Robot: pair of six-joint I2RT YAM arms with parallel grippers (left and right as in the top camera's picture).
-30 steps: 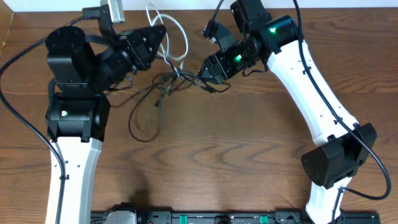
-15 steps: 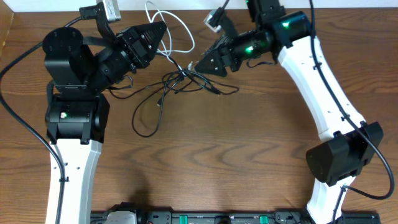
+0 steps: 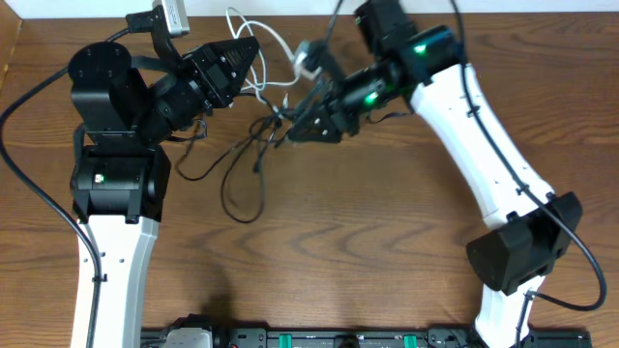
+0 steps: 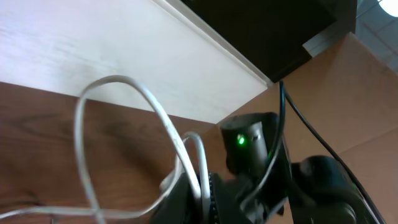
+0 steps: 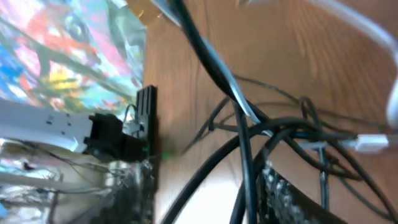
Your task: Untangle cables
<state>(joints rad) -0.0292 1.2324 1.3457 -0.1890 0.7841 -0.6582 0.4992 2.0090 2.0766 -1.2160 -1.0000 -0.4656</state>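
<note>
Cords, thin and flexible, mostly black with one white, hang above the brown wood-grain desk (image 3: 387, 242). They gather at one knot (image 3: 277, 120) of black strands.

On the near side of the knot, a slack loop of thin black cord (image 3: 242, 201) extends toward the arm bases. It hangs above the desk.

Right hand (image 3: 298, 128): black, wedge-shaped, just to the right of the knot, tip directed at it. In the right wrist view, several black cords (image 5: 245, 124) cross directly in front of a ribbed finger pad (image 5: 280, 186). A small white plug end (image 5: 370, 144) lies just beside them. This hand is half open and closing, not clenched on a cord.

Left hand (image 3: 249, 50): black, on the far left side of the knot and apart from it, tip directed to the right. Its fingers meet at a point and appear to grasp the thin white cord (image 4: 118, 78). This cord stands in open loops on the far side of the knot. In the left wrist view it arcs up in front of the lens and runs down toward the hand.

Beyond the knot, a green lamp (image 4: 239, 140) on the right arm is lit. A white panel (image 4: 93, 43) borders the far edge of the desk.
</note>
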